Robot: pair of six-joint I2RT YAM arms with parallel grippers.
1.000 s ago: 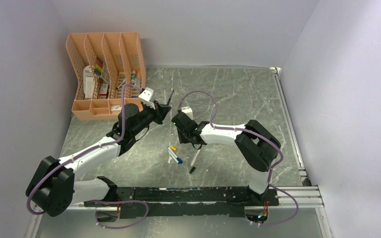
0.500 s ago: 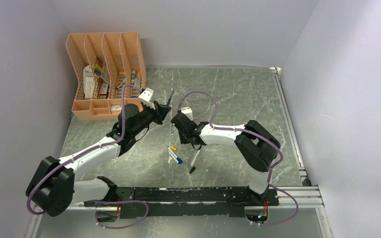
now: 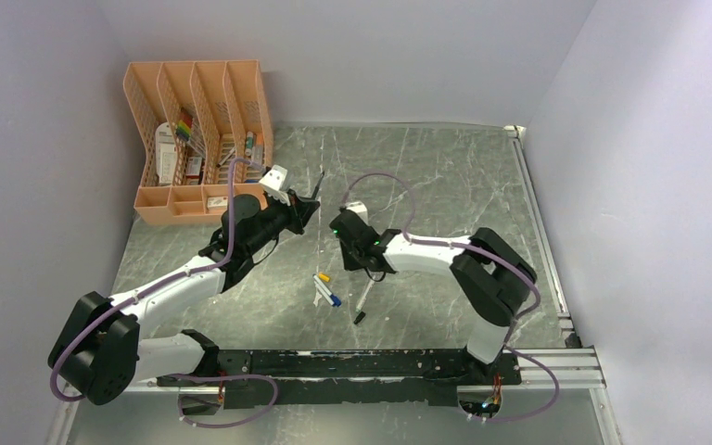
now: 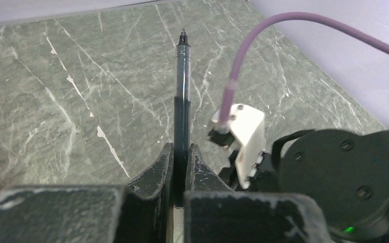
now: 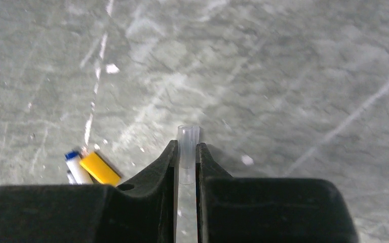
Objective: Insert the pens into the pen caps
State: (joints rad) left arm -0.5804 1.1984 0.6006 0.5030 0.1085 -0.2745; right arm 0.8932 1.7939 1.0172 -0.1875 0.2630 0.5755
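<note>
My left gripper (image 4: 181, 148) is shut on the dark pen (image 4: 183, 76), whose tip points away over the table; from above this pen (image 3: 320, 183) pokes out toward the back. Just to its right, my right gripper (image 5: 188, 149) is shut on a small clear pen cap (image 5: 188, 139) that sticks out past the fingertips, held a little above the table. Below them on the table lie a yellow cap (image 3: 324, 276), a white pen with a blue end (image 3: 328, 295) and a white pen with a black end (image 3: 363, 301). The right wrist view also shows the yellow cap (image 5: 100, 168).
A peach desk organizer (image 3: 199, 139) with several compartments stands at the back left, close behind the left arm. Grey walls close in the table on the left, back and right. A metal rail (image 3: 542, 241) runs along the right edge.
The right gripper has closed on the clear cap and its arm has shifted slightly right. The left arm and its dark pen have stayed put.
</note>
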